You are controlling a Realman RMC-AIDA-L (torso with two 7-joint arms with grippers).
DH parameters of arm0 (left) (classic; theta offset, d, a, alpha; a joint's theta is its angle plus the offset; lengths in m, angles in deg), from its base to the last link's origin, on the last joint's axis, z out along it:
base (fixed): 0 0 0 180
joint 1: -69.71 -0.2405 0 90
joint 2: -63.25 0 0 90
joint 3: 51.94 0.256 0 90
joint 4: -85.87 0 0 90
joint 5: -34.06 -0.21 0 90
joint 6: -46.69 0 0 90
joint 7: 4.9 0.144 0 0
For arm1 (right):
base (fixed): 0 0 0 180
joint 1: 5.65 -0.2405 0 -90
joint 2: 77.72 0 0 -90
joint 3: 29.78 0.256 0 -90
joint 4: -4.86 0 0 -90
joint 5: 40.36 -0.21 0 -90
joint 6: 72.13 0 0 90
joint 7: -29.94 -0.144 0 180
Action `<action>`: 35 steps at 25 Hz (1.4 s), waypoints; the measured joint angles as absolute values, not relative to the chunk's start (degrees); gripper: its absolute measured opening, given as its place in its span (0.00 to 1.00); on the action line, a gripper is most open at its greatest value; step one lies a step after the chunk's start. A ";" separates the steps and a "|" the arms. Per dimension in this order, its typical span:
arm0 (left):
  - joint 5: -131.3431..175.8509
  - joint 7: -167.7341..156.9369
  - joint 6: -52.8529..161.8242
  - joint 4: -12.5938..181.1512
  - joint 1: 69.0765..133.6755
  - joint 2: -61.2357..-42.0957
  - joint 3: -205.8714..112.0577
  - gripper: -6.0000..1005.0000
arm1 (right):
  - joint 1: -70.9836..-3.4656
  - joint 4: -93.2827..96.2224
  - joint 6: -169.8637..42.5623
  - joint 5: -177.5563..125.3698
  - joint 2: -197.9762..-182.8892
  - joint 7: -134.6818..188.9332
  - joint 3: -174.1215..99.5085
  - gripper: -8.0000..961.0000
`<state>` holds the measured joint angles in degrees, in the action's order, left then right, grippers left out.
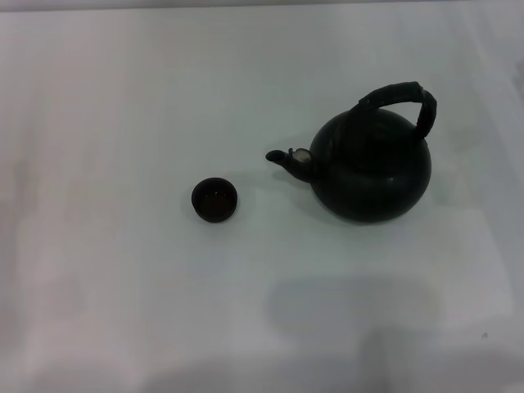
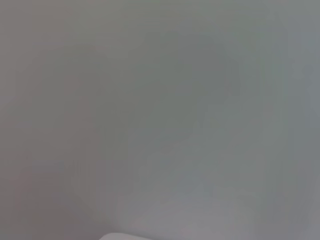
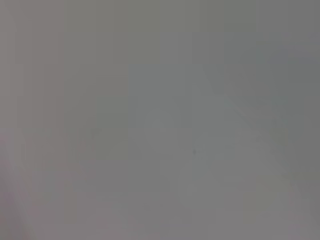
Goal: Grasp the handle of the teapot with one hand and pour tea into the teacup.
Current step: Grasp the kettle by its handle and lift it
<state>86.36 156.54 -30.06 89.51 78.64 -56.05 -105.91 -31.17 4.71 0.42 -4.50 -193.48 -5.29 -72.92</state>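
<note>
The large round black teapot (image 1: 372, 168) stands upright on the white table at the right of the head view. Its short spout (image 1: 286, 158), with a pale mark at its base, points left toward the teacup. The thick black ribbed handle (image 1: 407, 100) arches over the teapot's top, leaning to the right. The small dark teacup (image 1: 215, 199) stands to the left of the spout, a short gap away. Neither gripper shows in any view. Both wrist views show mostly plain grey surface.
The white table (image 1: 123, 286) fills the head view. A soft shadow (image 1: 352, 315) lies on the table near the front, below the teapot. A pale edge (image 2: 125, 236) shows in the left wrist view.
</note>
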 joint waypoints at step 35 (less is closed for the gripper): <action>86.45 156.55 -30.57 89.67 83.43 -55.68 -105.82 0.86 | -19.71 15.46 20.84 -0.13 -193.67 -17.52 -78.42 0.83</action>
